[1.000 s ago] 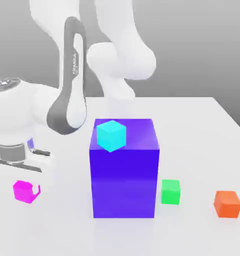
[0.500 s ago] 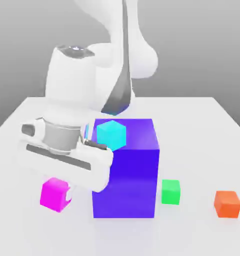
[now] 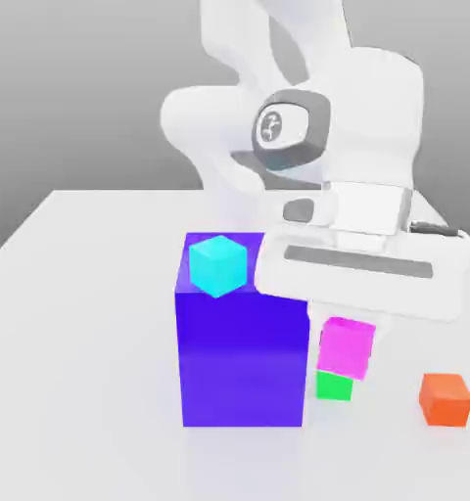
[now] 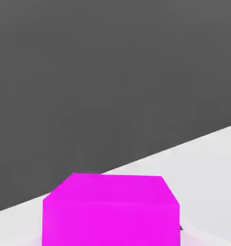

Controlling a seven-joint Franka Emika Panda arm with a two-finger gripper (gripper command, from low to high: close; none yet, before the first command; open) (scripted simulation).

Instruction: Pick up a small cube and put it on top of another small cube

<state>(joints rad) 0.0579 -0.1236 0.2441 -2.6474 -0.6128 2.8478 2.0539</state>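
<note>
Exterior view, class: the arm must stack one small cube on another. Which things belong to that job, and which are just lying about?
Job: magenta cube, held by the end effector; green cube just below.

Lying about: blue-violet block; cyan cube on it; orange cube.

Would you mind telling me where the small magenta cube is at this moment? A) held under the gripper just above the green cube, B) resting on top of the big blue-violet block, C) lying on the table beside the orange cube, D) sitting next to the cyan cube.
A: the magenta cube hangs under the gripper, directly over the green cube beside the blue-violet block.
</note>
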